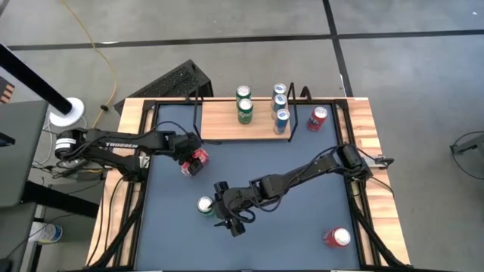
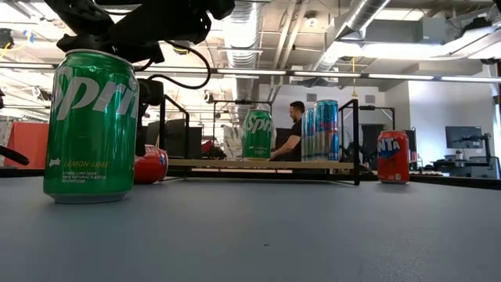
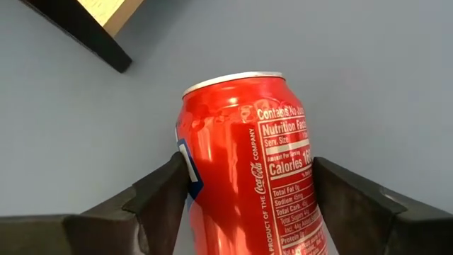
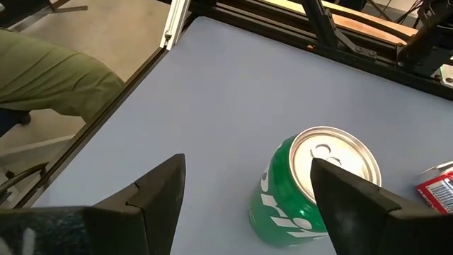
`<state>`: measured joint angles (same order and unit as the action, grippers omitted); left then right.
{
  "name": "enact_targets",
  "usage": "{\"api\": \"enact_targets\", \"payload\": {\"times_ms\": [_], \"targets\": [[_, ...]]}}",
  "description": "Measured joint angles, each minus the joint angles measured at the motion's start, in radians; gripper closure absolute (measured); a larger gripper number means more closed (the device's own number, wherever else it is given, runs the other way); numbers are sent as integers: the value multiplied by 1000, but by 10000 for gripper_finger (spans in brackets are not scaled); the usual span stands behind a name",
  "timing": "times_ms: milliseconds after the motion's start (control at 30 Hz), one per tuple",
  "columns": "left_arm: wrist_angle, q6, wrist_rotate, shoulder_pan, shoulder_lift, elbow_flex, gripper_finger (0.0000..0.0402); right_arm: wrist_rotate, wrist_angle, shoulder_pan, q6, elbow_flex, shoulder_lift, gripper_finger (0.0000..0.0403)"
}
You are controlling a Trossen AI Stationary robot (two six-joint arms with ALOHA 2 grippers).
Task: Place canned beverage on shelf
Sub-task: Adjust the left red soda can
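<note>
Two pincers | left [image 3: 248, 205] straddles lying red can [image 3: 255, 177], contact unclear | right [image 4: 248, 191] open.

The shelf [image 1: 227, 125] lies along the far edge of the table [image 1: 302, 242], with two cans [image 1: 244, 106] one behind the other near its middle and three tall cans [image 1: 280, 106] in a row at its right end. Just right of the shelf a can [image 1: 318, 118] stands on the table, and another can [image 1: 337, 237] stands in the near right corner. Off the shelf's left end a can [image 1: 197, 159] lies on its side between the left gripper's [image 1: 193, 161] fingers, and near the table's middle a can [image 1: 205, 205] stands just left of the right gripper [image 1: 225, 211].
</note>
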<state>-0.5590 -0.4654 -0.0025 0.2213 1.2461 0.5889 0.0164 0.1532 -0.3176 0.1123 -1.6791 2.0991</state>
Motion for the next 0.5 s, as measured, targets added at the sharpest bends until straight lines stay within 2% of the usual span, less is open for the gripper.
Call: {"api": "enact_targets", "payload": {"times_ms": [133, 233, 500], "targets": [[-26, 30, 6, 0, -16, 25, 166, 0, 4, 0, -7, 0, 0, 112], [-7, 40, 22, -1, -80, 30, 167, 0, 8, 0, -7, 0, 0, 112], [19, 6, 47, -16, -394, -40, 192, -20, 20, -5, -8, 0, 0, 112]]}}
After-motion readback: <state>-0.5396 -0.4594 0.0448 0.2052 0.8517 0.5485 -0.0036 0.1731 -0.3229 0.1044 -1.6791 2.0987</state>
